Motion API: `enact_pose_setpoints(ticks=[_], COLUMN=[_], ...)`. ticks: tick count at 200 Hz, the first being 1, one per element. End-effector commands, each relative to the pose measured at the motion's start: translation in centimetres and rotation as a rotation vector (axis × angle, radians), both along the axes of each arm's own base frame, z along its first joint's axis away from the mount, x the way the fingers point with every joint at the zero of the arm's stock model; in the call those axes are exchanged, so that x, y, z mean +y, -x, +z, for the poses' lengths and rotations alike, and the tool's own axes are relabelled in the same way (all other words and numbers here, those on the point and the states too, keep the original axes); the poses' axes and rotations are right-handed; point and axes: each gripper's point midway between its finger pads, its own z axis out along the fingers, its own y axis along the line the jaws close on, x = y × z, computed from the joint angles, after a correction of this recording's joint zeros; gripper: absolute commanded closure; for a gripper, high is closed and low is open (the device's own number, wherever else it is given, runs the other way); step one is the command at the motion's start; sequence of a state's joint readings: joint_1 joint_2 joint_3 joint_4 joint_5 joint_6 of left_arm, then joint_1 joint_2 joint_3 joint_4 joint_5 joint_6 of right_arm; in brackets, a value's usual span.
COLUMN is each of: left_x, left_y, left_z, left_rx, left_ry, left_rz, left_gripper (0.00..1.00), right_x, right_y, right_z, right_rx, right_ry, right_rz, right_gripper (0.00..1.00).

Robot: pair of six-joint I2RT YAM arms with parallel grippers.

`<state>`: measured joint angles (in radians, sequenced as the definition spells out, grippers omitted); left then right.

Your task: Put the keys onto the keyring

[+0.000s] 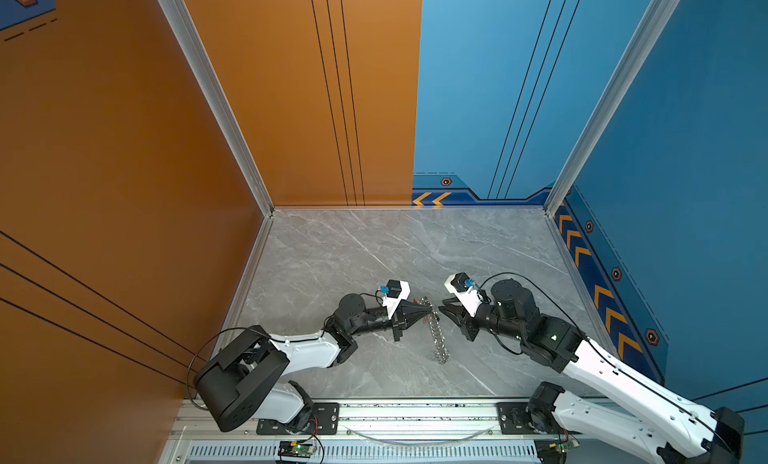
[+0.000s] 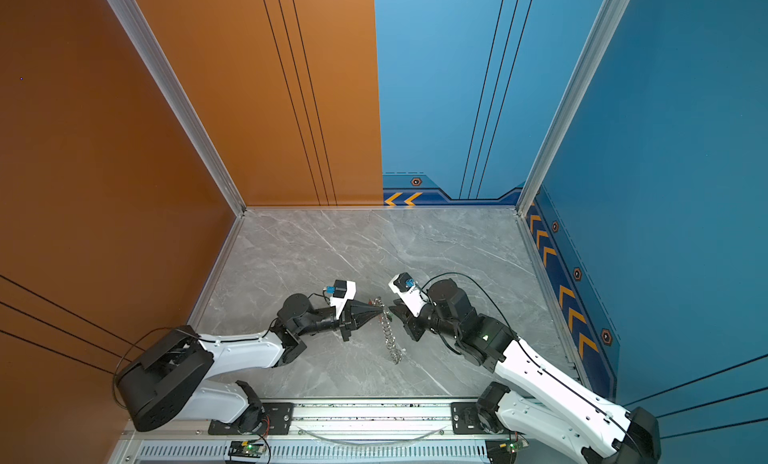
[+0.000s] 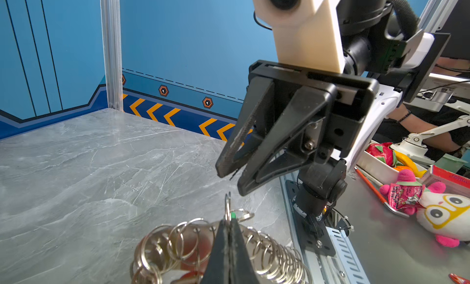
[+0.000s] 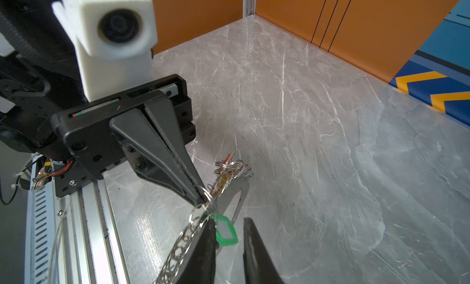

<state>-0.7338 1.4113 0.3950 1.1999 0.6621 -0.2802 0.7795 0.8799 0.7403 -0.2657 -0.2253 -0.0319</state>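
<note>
The keyring (image 1: pixel 439 337) hangs in the air above mid-table from my left gripper, as a chain of silver rings on a flat strap (image 4: pixel 235 193). My left gripper (image 1: pixel 430 313) is shut on a single ring (image 3: pixel 227 206). A key with a green tag (image 4: pixel 226 231) hangs from the rings there. It sits in the gap of my right gripper (image 4: pixel 229 220), against one finger (image 4: pixel 203 247) and apart from the other. That gripper's jaws stand open. Both gripper tips nearly meet in both top views (image 2: pixel 386 311). Red-orange (image 4: pixel 229 156) and yellow (image 4: pixel 223 179) tags show among the far rings.
Orange and blue walls close the grey marble table (image 1: pixel 374 254) on three sides. An aluminium rail (image 1: pixel 415 412) carrying the arm bases runs along the front edge. Beyond it, in the left wrist view, lie a plush toy (image 3: pixel 442 214) and a white tray (image 3: pixel 381 168) of toys.
</note>
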Motion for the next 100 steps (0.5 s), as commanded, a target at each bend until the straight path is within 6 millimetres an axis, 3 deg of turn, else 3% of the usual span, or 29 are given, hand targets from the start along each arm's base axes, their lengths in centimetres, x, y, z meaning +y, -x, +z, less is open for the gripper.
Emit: enact_pose_setpoints(ticks=[1,50,100], left_x=[0.3,-0.2,-0.2], left_y=[0.1,0.3,0.1], left_z=[3.0,3.0,2.8], left_rx=[-0.067,-0.062,-0.059], left_ry=[0.098,0.086,0.082], left_rz=[-0.002,-0.035,-0.021], left_gripper=[1.0,1.0,1.0], right_x=[0.5,0.6,1.6], right_y=[-0.1,-0.5,0.6], right_z=[0.2,-0.5,0.1], right_rx=[0.002,0.011,0.032], right_ry=[-0.042,-0.032,-0.074], right_rz=[0.012,0.008,0.081], right_gripper=[0.81,0.84,0.84])
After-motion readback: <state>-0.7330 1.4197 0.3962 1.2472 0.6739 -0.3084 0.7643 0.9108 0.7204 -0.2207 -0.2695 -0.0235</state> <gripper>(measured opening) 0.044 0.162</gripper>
